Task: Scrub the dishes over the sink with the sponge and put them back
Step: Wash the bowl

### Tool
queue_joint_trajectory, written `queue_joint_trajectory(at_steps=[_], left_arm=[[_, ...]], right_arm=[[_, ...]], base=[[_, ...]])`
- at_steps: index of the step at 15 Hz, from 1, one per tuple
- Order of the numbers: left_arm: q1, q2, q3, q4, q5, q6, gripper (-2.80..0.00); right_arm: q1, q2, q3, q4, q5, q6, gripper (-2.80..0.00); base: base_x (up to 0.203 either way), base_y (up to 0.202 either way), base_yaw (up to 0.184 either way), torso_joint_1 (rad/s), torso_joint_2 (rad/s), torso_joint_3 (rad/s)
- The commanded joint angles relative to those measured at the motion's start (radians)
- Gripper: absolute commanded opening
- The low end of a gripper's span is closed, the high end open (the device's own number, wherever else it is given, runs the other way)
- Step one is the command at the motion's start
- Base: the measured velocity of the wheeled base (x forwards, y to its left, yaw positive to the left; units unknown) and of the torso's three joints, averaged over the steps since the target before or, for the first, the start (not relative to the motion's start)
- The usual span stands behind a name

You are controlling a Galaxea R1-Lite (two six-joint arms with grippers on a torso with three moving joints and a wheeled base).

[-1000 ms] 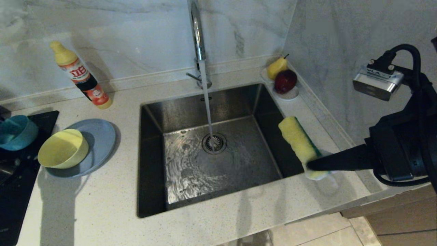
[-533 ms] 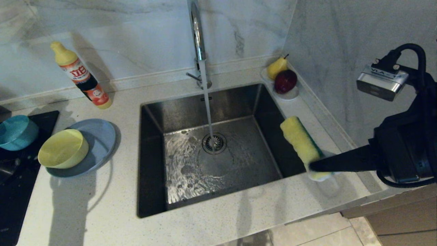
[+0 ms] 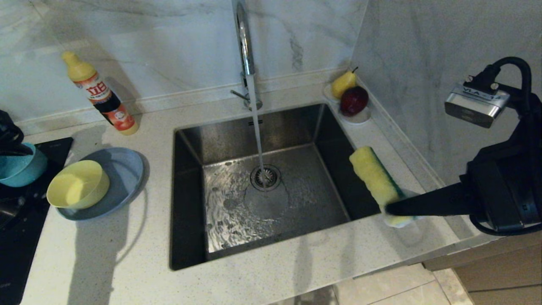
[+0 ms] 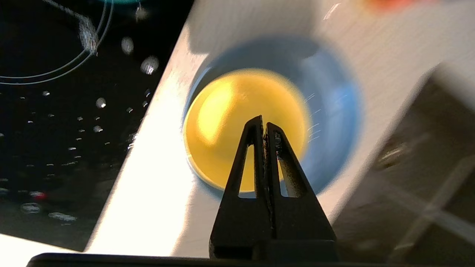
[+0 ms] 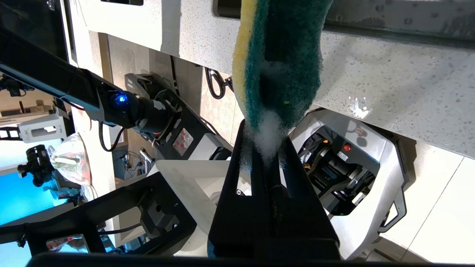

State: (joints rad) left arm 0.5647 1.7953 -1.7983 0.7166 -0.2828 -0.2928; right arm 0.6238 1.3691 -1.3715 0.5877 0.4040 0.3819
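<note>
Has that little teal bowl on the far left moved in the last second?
No. The teal bowl has stayed in place on the black cooktop at the picture's edge.

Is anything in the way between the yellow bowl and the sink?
Nothing visible. The yellow bowl sits on the plate, and only bare counter lies between it and the sink. The soap bottle stands farther back, off that path.
</note>
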Motion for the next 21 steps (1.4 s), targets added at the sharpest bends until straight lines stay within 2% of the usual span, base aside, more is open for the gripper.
queue_joint_trajectory(at_steps=[1, 5, 7, 8, 9, 11, 17, 21], left_arm=[[-0.059, 0.014, 0.043, 0.004, 0.024, 0.056, -2.80], [-0.095, 0.026, 0.043, 0.002, 0.059, 0.078, -2.80], [-0.093, 0.050, 0.037, -0.005, 0.113, 0.071, -2.80], [-0.086, 0.055, 0.036, -0.008, 0.129, 0.067, -0.76], [-0.073, 0.063, 0.036, -0.007, 0.131, 0.063, 0.00], [-0.062, 0.087, 0.029, -0.006, 0.131, 0.057, 0.00], [-0.059, 0.163, 0.016, 0.000, 0.121, -0.027, 0.00], [-0.059, 0.184, 0.011, -0.004, 0.109, -0.042, 0.00]], right_arm=[[0.001, 0.004, 0.000, 0.004, 0.002, 0.002, -2.80], [0.001, 0.007, -0.001, 0.004, 0.002, 0.003, -2.80], [0.001, 0.009, 0.000, 0.004, 0.002, 0.002, -2.80], [0.001, 0.011, 0.000, 0.004, 0.002, 0.002, -2.80], [0.001, 0.011, 0.000, 0.003, 0.002, 0.002, -2.80], [0.001, 0.008, 0.000, 0.003, 0.002, 0.002, -2.80], [0.001, 0.007, 0.005, 0.003, 0.002, 0.002, -2.80], [0.001, 0.004, 0.018, 0.001, 0.001, 0.002, -2.80]], base=[[0.000, 0.000, 0.000, 0.000, 0.00, 0.000], [0.000, 0.000, 0.000, 0.000, 0.00, 0.000], [0.000, 0.000, 0.000, 0.000, 0.00, 0.000], [0.000, 0.000, 0.000, 0.000, 0.00, 0.000], [0.000, 0.000, 0.000, 0.000, 0.00, 0.000], [0.000, 0.000, 0.000, 0.000, 0.00, 0.000], [0.000, 0.000, 0.000, 0.000, 0.00, 0.000], [0.000, 0.000, 0.000, 0.000, 0.00, 0.000]])
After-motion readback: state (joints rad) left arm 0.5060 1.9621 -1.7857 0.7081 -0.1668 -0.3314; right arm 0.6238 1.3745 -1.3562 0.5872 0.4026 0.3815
